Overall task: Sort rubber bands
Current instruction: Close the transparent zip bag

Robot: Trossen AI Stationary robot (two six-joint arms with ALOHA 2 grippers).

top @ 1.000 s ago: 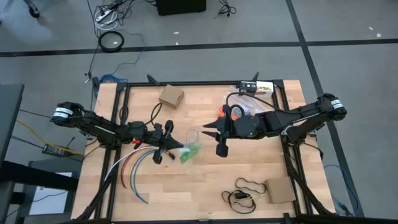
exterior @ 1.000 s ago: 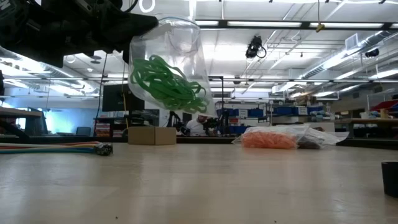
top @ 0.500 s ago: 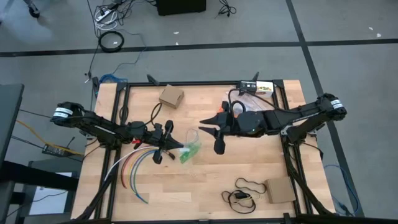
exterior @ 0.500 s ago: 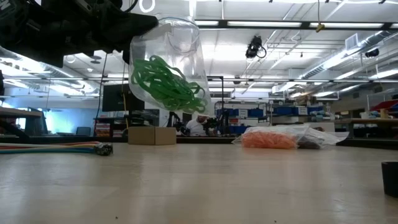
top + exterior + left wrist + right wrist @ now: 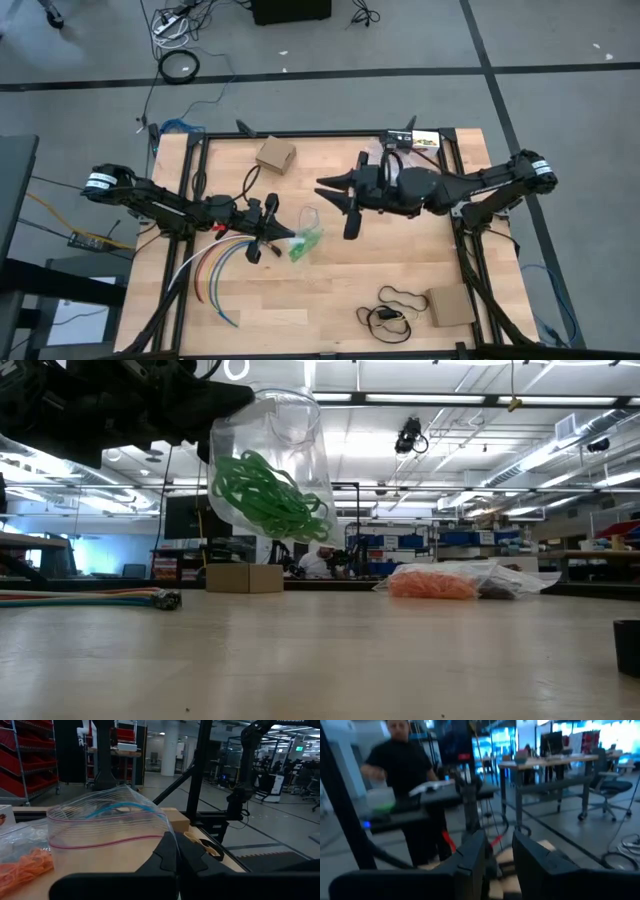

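Observation:
A clear zip bag (image 5: 268, 460) with bright green rubber bands (image 5: 265, 495) in its lower part hangs above the table's middle. My left gripper (image 5: 288, 235) is shut on it. In the left wrist view the bag's mouth (image 5: 107, 822) gapes open. My right gripper (image 5: 322, 185) is raised, level and pointing left, just beyond the bag toward the far edge. Its fingers (image 5: 475, 857) stand a narrow gap apart, and I see nothing between them. Orange rubber bands (image 5: 432, 584) and dark ones (image 5: 500, 589) lie in clear plastic at the far right of the table. My left gripper pinches the bag's rim (image 5: 164, 836) at the zip strip between its two fingers. It comes in level from the table's left. The bag is lifted clear of the table and tilted, with the green bands sagging in its lower part.
Cardboard boxes stand at the far left (image 5: 275, 155) and the near right (image 5: 450, 307). A black cord loop (image 5: 393, 303) lies beside the near box. Long coloured cables (image 5: 215, 270) curve under the left arm. A person (image 5: 400, 760) stands beyond the table.
My right gripper has risen and swung toward the table's left and far edge, tipping up to point level. Its finger gap is unchanged. The bag and my left gripper have kept still.

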